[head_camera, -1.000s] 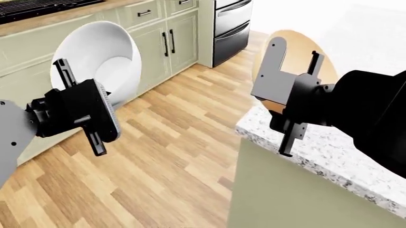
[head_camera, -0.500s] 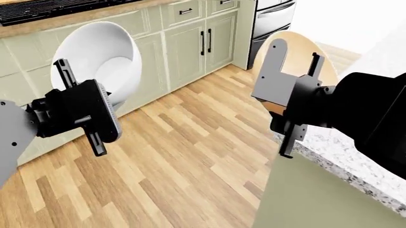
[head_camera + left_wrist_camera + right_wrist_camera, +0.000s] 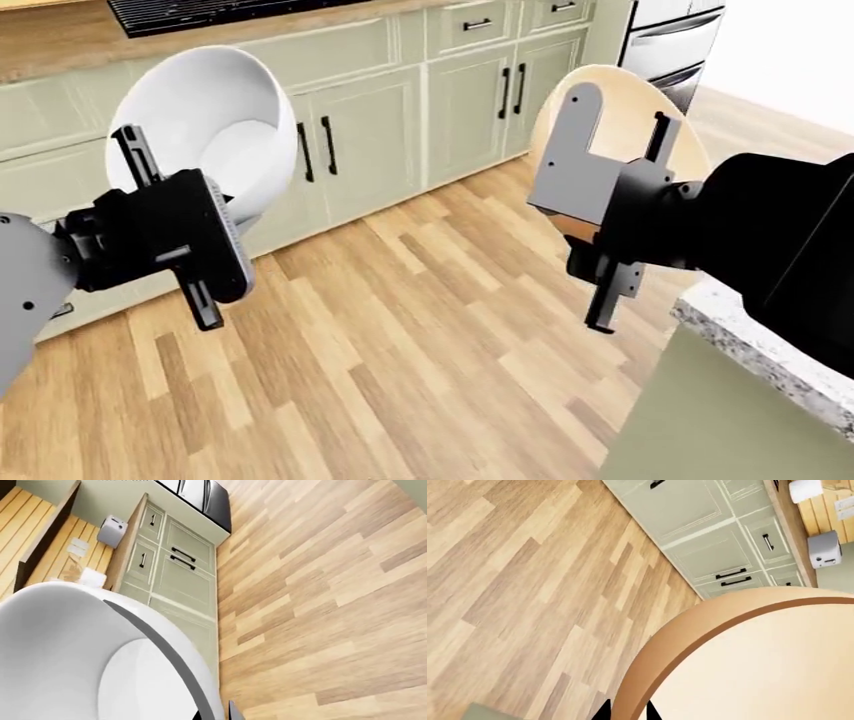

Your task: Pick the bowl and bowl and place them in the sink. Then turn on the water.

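While no sink is in view, the left gripper (image 3: pixel 167 240) clamps the white bowl (image 3: pixel 214 125) and the right gripper (image 3: pixel 617 215) the peach bowl (image 3: pixel 627 100), both tipped on edge above the floor (image 3: pixel 400 350).

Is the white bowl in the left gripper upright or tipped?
Tipped. The white bowl stands on edge in the left gripper, its empty opening facing sideways toward the camera.

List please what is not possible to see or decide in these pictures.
- The sink: in no view.
- The peach bowl: in the head view the right gripper covers its lower part; in the right wrist view the edge cuts it off.
- The white bowl: the left wrist view shows only part.
- The left gripper: its fingertips on the rim are hardly visible in the wrist view.
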Motion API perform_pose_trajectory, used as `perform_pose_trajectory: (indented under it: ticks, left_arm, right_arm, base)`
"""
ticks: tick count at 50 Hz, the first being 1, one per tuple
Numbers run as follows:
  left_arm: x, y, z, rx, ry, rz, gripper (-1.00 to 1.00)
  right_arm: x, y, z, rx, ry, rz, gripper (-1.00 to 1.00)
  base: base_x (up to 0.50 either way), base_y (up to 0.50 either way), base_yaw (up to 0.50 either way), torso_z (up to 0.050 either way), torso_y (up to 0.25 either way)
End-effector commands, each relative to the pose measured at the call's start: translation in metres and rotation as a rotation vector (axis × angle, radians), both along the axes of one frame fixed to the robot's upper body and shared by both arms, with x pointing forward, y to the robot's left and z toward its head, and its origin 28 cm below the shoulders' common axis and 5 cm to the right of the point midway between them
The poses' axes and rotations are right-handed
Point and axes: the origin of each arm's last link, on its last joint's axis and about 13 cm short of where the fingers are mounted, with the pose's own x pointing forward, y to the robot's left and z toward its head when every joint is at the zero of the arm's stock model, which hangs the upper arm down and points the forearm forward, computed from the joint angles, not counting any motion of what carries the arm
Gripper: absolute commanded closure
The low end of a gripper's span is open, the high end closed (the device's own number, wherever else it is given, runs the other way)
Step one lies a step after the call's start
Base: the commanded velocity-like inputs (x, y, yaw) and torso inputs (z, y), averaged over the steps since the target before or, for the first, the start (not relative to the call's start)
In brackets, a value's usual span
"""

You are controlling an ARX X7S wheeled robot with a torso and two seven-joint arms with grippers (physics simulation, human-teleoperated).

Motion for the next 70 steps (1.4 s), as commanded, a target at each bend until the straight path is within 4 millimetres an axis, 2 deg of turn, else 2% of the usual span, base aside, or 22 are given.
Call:
perform_pose_trajectory:
  ticks: [1,70]
  left_arm:
    - [0.0001,-0.0004,0.0047,0.003,-0.043,0.006,1.00]
    - [-0.0042,0.0014,0.0052,-0.001,-0.048,0.006,1.00]
  right_arm:
    - [0.0018,-0.0016,0.0036,-0.006,-0.056,-0.009,1.00]
    - [0.0041,0.0016,-0.0048,0.009,-0.047,0.009,1.00]
  base:
    - [0.00,0.00,0.50,0.000,0.000]
    - [0.00,0.00,0.50,0.000,0.001]
